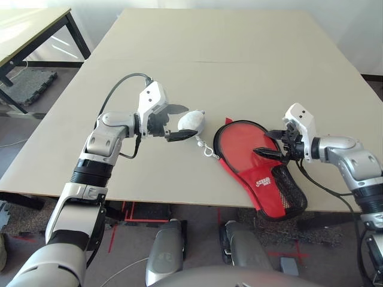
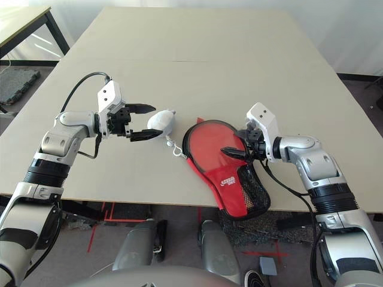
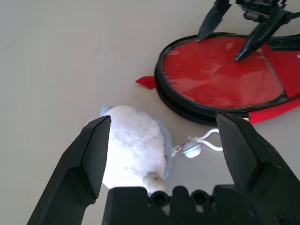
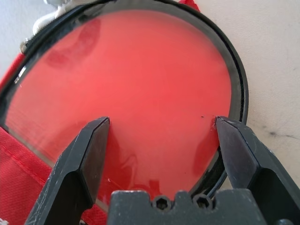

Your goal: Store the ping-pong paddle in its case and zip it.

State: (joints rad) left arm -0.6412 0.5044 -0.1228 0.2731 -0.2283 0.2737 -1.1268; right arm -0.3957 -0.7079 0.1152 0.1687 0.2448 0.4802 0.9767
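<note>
1. Now your left gripper (image 1: 178, 122) is spread wide around the pom-pom (image 1: 192, 120), gripping nothing.
2. Your right gripper (image 1: 267, 143) hangs open over the paddle (image 1: 242, 140), which sits in the case (image 1: 272, 185) at the table's (image 1: 239, 54) near edge.

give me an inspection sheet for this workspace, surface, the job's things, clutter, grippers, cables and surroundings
Surface: beige table, a faint seam across it.
Job's things: ping-pong paddle lying in the open case at the near edge; pom-pom on the table beside it.
Clutter: nothing seen.
Grippers: left gripper open around the pom-pom; right gripper open over the paddle's red face.
Cables: black cable looping along the left arm.
Surroundings: second table at far left; red floor tape under the near edge.
</note>
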